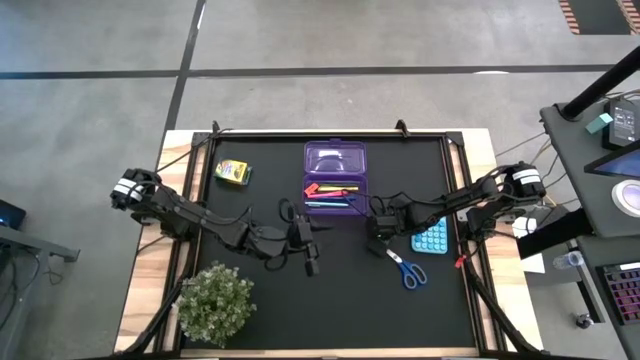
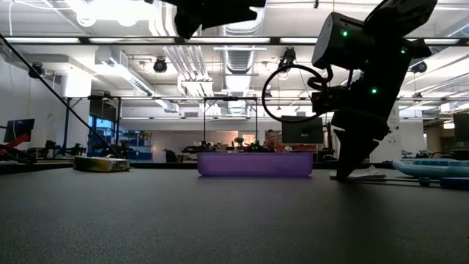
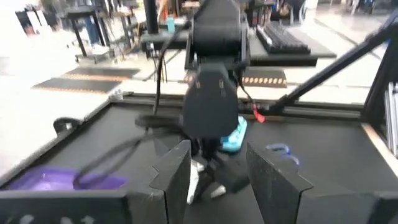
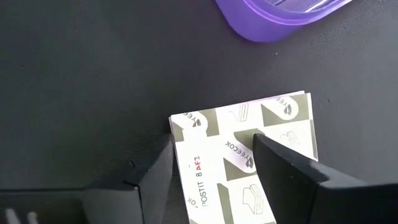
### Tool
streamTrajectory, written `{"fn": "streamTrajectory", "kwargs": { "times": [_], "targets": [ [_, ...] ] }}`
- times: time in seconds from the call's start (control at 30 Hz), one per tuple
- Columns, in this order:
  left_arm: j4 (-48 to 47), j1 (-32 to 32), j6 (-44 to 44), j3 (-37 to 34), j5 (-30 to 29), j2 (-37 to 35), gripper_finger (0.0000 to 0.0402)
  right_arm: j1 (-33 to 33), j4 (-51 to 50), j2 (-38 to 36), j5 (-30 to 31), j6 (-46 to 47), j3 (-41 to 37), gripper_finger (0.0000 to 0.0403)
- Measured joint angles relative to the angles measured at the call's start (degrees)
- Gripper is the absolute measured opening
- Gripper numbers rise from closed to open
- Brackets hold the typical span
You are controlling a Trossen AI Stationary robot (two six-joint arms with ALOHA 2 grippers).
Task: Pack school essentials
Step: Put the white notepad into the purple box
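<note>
Bushy potted plant (image 1: 215, 301) (near corner) on black table (image 1: 270, 290)

Matt black mat (image 1: 270, 290) over pale wood table edge (image 1: 145, 300). Translucent glossy purple plastic pencil case (image 1: 334, 172). Printed white paper sticky-note pack (image 4: 249, 165), smooth wrapper. Scissors (image 1: 407, 268): blue plastic handles.

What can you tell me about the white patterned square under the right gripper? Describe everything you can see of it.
The white patterned square is a flat, paper-wrapped pack printed with grey-green triangles, small line drawings and the words VEECOK and POSTIT. It lies flat on the black table mat, just short of the purple case and apart from it. The right gripper stands over it with open fingers, one on each side; whether they touch it cannot be told.
</note>
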Motion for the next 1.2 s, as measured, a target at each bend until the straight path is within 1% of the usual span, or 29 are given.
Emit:
{"fn": "streamTrajectory", "kwargs": {
  "times": [0.07, 0.6, 0.7, 0.77, 0.93, 1.1, 1.2],
  "targets": [
    [1.2, 0.2, 0.7, 0.0, -0.1, 0.0, 0.0138, 0.0, 0.1, 0.3, 0.0, -0.1, 0.0, 0.0192],
    [0.9, 0.8, 0.6, 0.0, -0.3, 0.0, 0.0138, 0.0, 0.1, 0.4, 0.7, 0.0, 0.0, 0.0046],
    [0.9, 0.8, 0.5, 0.0, -0.3, 0.0, 0.0138, 0.0, 0.0, 0.2, 0.9, 0.0, 0.0, 0.0023],
    [0.9, 0.8, 0.5, 0.0, -0.3, 0.0, 0.0138, 0.0, -0.1, -0.3, 1.0, -0.6, 0.0, 0.0015],
    [0.9, 0.9, 0.6, 0.0, -0.3, 0.0, 0.0138, 0.0, -0.3, -3.7, 0.7, -1.7, -0.2, 0.0013],
    [0.7, 0.9, 2.6, 0.0, -0.6, -0.1, 0.0138, -0.1, -2.7, -9.5, 0.0, -3.0, 0.3, 0.0013],
    [-0.6, 0.9, 3.9, 0.0, -1.4, -1.3, 0.0138, -0.1, -5.1, -13.5, 0.1, -3.4, 0.7, 0.0013]
  ]
}}
